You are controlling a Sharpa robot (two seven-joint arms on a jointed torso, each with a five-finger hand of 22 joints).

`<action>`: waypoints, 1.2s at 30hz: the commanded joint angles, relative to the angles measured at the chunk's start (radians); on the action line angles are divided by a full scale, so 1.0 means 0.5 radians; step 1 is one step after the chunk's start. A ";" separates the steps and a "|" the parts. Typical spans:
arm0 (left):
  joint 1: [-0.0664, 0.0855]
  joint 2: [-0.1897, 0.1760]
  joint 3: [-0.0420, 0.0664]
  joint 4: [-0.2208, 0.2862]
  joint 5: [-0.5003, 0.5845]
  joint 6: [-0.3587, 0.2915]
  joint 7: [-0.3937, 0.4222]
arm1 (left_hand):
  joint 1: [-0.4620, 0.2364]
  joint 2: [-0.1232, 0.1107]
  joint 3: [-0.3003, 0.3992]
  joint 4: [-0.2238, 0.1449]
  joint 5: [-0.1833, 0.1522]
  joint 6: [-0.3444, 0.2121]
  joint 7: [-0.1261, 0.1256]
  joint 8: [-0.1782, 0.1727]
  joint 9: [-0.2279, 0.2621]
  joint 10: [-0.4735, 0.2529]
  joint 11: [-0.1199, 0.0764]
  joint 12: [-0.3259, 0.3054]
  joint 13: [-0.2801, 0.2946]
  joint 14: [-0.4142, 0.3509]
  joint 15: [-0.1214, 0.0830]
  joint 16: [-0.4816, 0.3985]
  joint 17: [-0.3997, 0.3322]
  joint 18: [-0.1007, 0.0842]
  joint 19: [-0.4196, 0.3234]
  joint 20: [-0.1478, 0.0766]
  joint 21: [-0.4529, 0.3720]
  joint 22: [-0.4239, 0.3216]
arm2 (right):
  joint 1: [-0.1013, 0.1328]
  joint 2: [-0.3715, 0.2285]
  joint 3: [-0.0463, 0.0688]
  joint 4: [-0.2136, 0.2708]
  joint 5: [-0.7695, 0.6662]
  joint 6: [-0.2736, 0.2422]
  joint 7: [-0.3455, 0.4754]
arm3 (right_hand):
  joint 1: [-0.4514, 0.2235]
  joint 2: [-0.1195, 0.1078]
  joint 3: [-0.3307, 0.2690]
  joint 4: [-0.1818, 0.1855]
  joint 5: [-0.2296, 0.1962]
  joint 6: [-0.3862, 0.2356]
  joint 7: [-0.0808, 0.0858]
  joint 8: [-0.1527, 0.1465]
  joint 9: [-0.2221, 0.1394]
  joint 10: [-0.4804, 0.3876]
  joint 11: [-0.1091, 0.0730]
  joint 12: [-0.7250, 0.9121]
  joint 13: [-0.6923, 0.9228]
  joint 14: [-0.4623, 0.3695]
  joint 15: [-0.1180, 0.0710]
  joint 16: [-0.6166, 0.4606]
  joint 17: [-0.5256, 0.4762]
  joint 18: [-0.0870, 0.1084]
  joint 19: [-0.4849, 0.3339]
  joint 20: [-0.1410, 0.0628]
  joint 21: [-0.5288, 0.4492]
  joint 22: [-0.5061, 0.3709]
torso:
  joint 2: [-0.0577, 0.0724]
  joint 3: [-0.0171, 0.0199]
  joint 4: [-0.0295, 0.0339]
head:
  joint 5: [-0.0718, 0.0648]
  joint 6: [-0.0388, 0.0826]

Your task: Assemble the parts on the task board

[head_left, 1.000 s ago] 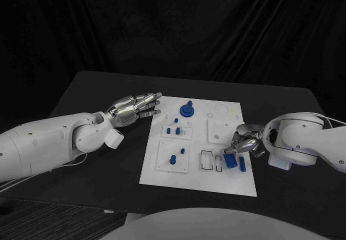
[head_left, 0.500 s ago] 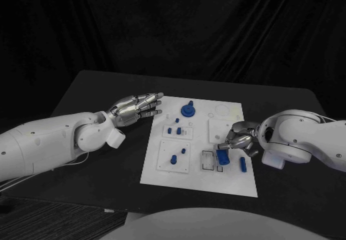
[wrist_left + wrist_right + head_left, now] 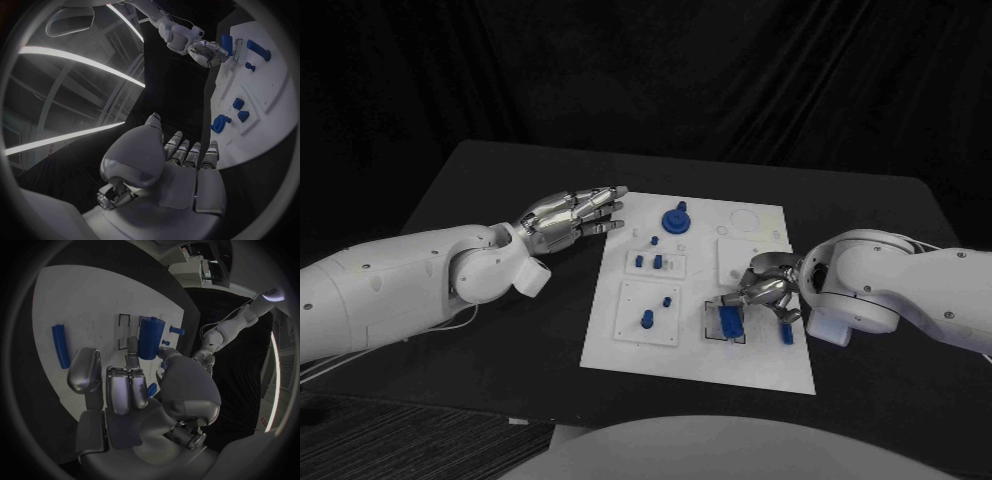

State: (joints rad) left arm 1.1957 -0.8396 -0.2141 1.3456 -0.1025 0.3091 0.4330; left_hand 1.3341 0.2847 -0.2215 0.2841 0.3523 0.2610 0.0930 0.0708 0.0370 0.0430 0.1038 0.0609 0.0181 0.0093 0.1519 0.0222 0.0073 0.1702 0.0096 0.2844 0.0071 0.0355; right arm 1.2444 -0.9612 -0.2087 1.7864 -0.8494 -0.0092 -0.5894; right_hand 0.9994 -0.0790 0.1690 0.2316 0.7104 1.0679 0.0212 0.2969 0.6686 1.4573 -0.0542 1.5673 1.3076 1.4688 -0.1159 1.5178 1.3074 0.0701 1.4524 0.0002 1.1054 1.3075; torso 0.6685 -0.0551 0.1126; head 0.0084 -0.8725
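Head view, task board: the white task board (image 3: 697, 300) lies in the middle of the black tabletop (image 3: 488, 190), with blue parts standing in it.
Head view, right hand: the right hand (image 3: 764, 292) is over the board's right half, fingers closed round a blue block (image 3: 730, 320) that sits at the outlined slots (image 3: 718, 322) near the board's near edge.
Head view, loose part: a blue bar (image 3: 786, 330) lies flat on the board just beside the right hand, on the side toward the board's right edge.
Head view, left hand: the left hand (image 3: 568, 217) hovers just off the board's far left corner, fingers stretched out and slightly apart, holding nothing.
Head view, other parts: a round blue knob piece (image 3: 675, 219) stands near the far edge; small blue pegs (image 3: 646, 261) and a longer peg (image 3: 648, 320) stand in the left-hand plates.
Left wrist view, left hand: the palm (image 3: 181, 172) is empty, fingers extended toward the board's edge without touching it.
Right wrist view, right hand: the fingers (image 3: 132, 360) press against the blue block (image 3: 149, 337), which is on its side by a rectangular slot outline (image 3: 124, 331); the blue bar (image 3: 60, 345) lies apart on the board.
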 commanded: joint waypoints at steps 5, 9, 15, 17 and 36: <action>-0.006 0.001 0.002 0.003 0.010 0.035 0.021 | 0.025 0.003 0.014 -0.001 0.008 -0.013 0.004 0.006 0.000 -0.007 0.012 0.005 0.000 0.008 0.007 0.002 0.002 0.017 0.002 0.005 0.002 -0.003 | -0.023 0.029 0.001 -0.016 -0.019 -0.017 -0.054 | -0.069 0.021 0.334 -0.299 -0.151 -0.034 0.013 -0.044 -0.016 0.227 0.012 0.007 0.526 0.164 0.018 -0.017 0.320 0.041 -0.013 0.006 -0.038 0.263 | 0.002 0.0008 0.001 | -0.001 0.000; -0.007 0.002 0.002 0.003 0.010 0.036 0.021 | 0.025 0.003 0.014 -0.001 0.008 -0.013 0.004 0.006 0.000 -0.007 0.012 0.005 0.000 0.008 0.007 0.002 0.002 0.017 0.002 0.005 0.002 -0.003 | -0.028 0.043 0.001 -0.024 -0.028 -0.018 -0.055 | -0.089 0.029 0.320 -0.285 -0.259 -0.031 0.016 -0.060 -0.029 0.227 0.016 0.007 0.526 0.163 0.021 -0.021 0.311 0.043 -0.013 0.010 -0.050 0.261 | 0.003 0.0020 -0.001 | -0.001 0.000; -0.007 0.001 0.002 0.004 0.010 0.037 0.019 | 0.025 0.003 0.014 -0.001 0.008 -0.013 0.004 0.006 0.000 -0.007 0.012 0.005 0.000 0.008 0.007 0.002 0.002 0.017 0.002 0.005 0.002 -0.003 | -0.034 0.055 0.001 -0.036 -0.032 -0.009 -0.060 | -0.109 0.034 0.303 -0.269 -0.342 -0.029 0.021 -0.078 -0.044 0.227 0.019 0.007 0.526 0.162 0.023 -0.025 0.303 0.045 -0.014 0.013 -0.067 0.257 | 0.004 0.0019 -0.003 | 0.009 0.000; -0.007 0.000 0.002 0.005 0.010 0.037 0.019 | 0.025 0.003 0.014 -0.001 0.008 -0.013 0.004 0.006 0.000 -0.007 0.012 0.005 0.000 0.008 0.007 0.002 0.002 0.017 0.002 0.005 0.002 -0.003 | -0.036 0.058 0.001 -0.038 -0.033 -0.011 -0.060 | -0.140 0.042 0.280 -0.241 -0.451 -0.027 0.025 -0.090 -0.054 0.227 0.023 0.007 0.526 0.161 0.027 -0.029 0.296 0.046 -0.013 0.016 -0.075 0.256 | 0.005 0.0020 -0.003 | 0.008 0.000; -0.008 0.001 0.002 0.003 0.010 0.045 0.008 | 0.025 0.004 0.015 0.000 0.009 -0.015 0.003 0.006 0.000 -0.008 0.014 0.005 0.000 0.008 0.010 0.003 0.002 0.017 0.002 0.005 0.002 -0.003 | -0.041 0.066 0.001 -0.048 -0.034 -0.016 -0.065 | -0.224 0.055 0.135 -0.135 -0.893 -0.014 0.033 -0.128 -0.087 0.227 0.031 0.007 0.526 0.157 0.034 -0.036 0.275 0.050 -0.009 0.023 -0.115 0.252 | 0.000 0.0009 -0.001 | 0.014 0.000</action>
State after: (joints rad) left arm 1.1935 -0.8407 -0.2142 1.3457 -0.1025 0.3162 0.4301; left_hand 1.3381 0.2887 -0.2215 0.2841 0.3523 0.2610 0.0930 0.0708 0.0370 0.0393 0.1074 0.0609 0.0181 0.0093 0.1519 0.0222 0.0072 0.1702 0.0095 0.2844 0.0071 0.0356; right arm 1.2284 -0.9273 -0.2069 1.7639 -0.8575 -0.0100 -0.5963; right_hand 0.8935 -0.0522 0.2383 0.1671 0.2631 1.0561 0.0336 0.2368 0.6267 1.4649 -0.0472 1.5672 1.3073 1.4649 -0.1052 1.5063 1.3073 0.0863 1.4490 0.0037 1.0510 1.3073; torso 0.6691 -0.0548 0.1124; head 0.0150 -0.8725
